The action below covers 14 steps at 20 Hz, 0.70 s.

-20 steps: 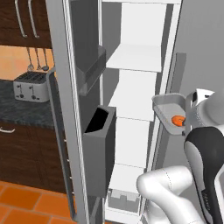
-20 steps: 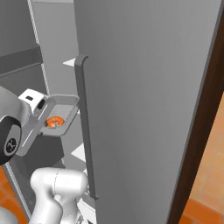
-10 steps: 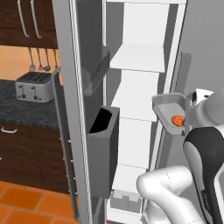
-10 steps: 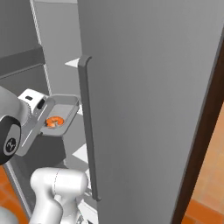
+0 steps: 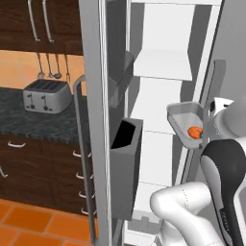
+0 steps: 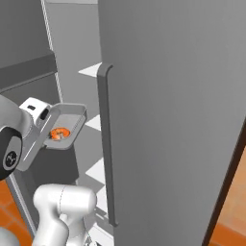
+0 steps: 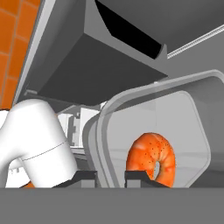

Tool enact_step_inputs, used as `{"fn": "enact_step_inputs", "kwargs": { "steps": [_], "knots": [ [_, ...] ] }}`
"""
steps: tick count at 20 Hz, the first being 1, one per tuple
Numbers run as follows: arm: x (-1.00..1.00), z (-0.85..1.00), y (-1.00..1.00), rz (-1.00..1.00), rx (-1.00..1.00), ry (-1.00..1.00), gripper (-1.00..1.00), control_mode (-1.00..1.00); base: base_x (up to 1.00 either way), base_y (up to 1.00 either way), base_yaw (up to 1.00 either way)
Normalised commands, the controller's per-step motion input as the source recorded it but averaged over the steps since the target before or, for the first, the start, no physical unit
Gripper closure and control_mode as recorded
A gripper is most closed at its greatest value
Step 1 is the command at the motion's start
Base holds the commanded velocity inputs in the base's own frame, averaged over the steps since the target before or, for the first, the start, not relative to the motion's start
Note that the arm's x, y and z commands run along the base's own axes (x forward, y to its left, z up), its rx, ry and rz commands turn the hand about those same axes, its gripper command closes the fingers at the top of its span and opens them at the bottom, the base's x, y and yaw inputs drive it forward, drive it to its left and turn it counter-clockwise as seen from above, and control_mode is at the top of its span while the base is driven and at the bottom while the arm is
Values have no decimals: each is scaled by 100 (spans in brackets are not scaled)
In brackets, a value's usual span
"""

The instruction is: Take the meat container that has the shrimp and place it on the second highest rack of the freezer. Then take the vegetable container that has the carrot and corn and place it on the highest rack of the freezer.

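Observation:
My gripper (image 7: 110, 177) is shut on the near rim of the grey meat container (image 7: 148, 94), and the curled orange shrimp (image 7: 151, 154) lies inside it. From the left base, the container (image 5: 185, 114) with the shrimp (image 5: 194, 131) hangs level in front of the open freezer (image 5: 166, 29), beside its right door edge. A white shelf (image 5: 163, 65) lies above the container's height; I cannot tell which rack it is. In the right base view the container (image 6: 67, 120) sits left of the door's bar handle (image 6: 106, 144). The vegetable container is out of view.
The left door carries dark grey bins (image 5: 126, 168) and a bar handle (image 5: 81, 144), close to the container's left. The big grey right door (image 6: 168, 120) stands close on the other side. A toaster (image 5: 45, 95) sits on the dark counter at the left.
The whole picture has slid a little to the right in the left base view, so the camera has moved. The container stays in the same grip and pose.

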Motion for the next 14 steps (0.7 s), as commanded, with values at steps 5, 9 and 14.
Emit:
{"fn": "enact_step_inputs", "kwargs": {
  "steps": [5, 9, 14],
  "knots": [
    [0, 0, 0, 0, 0, 0, 100, 100, 41, 18, 0],
    [0, 0, 0, 0, 0, 0, 100, 100, 50, 19, 0],
    [21, -1, 7, 0, 0, 0, 100, -100, 27, 10, 0]
  ]
}}
